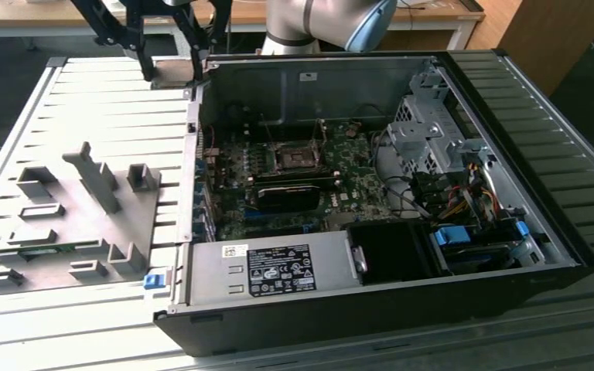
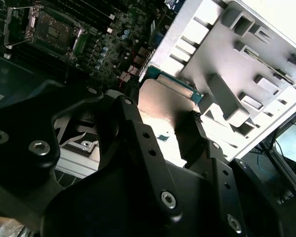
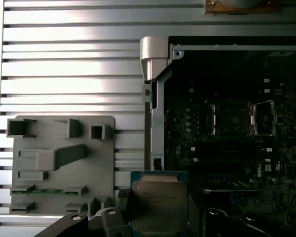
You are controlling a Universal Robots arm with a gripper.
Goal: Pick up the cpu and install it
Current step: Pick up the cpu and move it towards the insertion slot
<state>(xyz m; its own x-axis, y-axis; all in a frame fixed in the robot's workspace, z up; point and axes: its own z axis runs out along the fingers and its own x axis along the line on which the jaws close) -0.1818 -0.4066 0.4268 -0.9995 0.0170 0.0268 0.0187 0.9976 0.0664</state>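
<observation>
The cpu (image 3: 159, 204), a flat square chip with a shiny metal top and a blue-green rim, sits between the fingers of my gripper (image 3: 158, 219), which is shut on it. In the second wrist view the cpu (image 2: 160, 106) shows between the two black fingers (image 2: 138, 133). In the exterior view my gripper (image 1: 176, 58) hangs high at the back, just past the case's rear corner on the exterior view's left, with the cpu (image 1: 179, 71) in it. The socket (image 1: 297, 158) on the motherboard stands open, its frame lifted, well apart from the chip.
The open computer case (image 1: 503, 154) lies on a slatted metal table (image 1: 101, 100). A grey plastic fixture (image 1: 70, 216) with raised blocks lies on the exterior view's left. Cables and drive cages (image 1: 431, 131) crowd the case on the exterior view's right; a power supply (image 1: 276, 267) sits at the front.
</observation>
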